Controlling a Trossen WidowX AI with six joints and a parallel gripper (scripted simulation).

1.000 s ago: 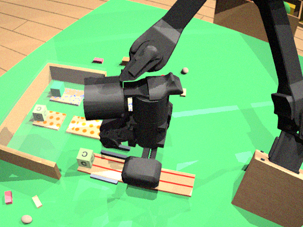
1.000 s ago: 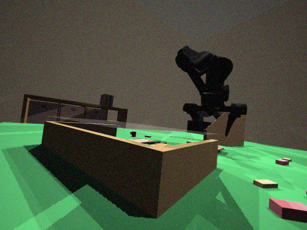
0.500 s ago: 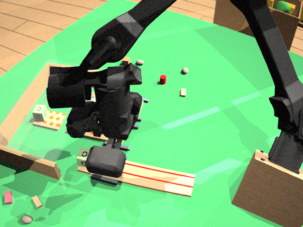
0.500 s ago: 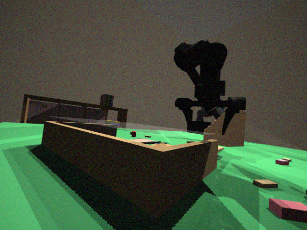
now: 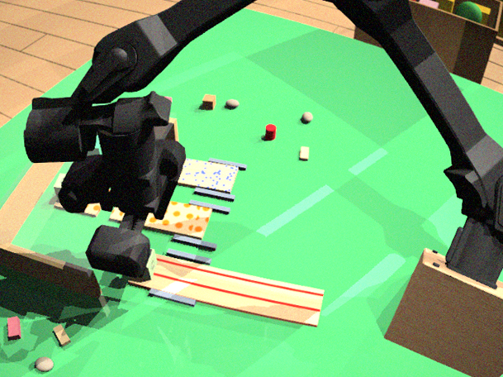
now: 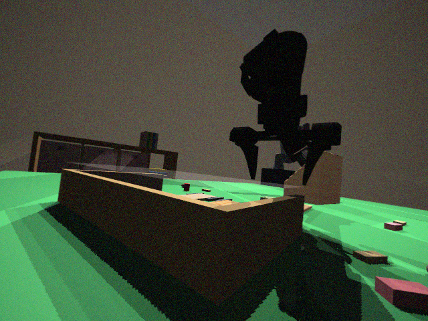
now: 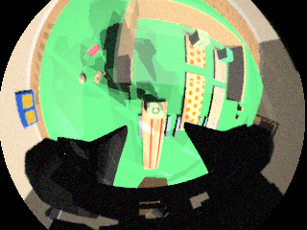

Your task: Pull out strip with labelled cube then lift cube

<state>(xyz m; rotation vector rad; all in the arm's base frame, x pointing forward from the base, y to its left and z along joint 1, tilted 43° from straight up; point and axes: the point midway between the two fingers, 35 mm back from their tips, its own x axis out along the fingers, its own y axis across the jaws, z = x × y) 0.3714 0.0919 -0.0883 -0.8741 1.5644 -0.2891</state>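
The red-striped strip point(image 5: 247, 285) point(image 7: 153, 144) is in one piece and reaches out past its rails. The labelled cube point(image 5: 152, 265) point(image 7: 155, 110) stands on its inner end, mostly behind the gripper in the top view. My gripper point(image 6: 279, 181) point(image 7: 156, 126) is open and empty, fingers down and raised, with the striped strip between the fingertips in the wrist view. The orange-dotted strip point(image 5: 188, 216) point(image 7: 194, 98) is split by a gap; its short piece bears a pale cube point(image 7: 201, 38). The blue-dotted strip point(image 5: 208, 175) point(image 7: 216, 107) is also split; its short piece bears a teal cube point(image 7: 225, 54).
Wooden walls point(image 5: 25, 198) point(image 6: 145, 221) enclose the inner ends, with a see-through pane point(image 6: 225, 178) over them. Low grey rails point(image 5: 172, 297) flank the strips. A red cylinder point(image 5: 270, 132), stones and small blocks lie farther out.
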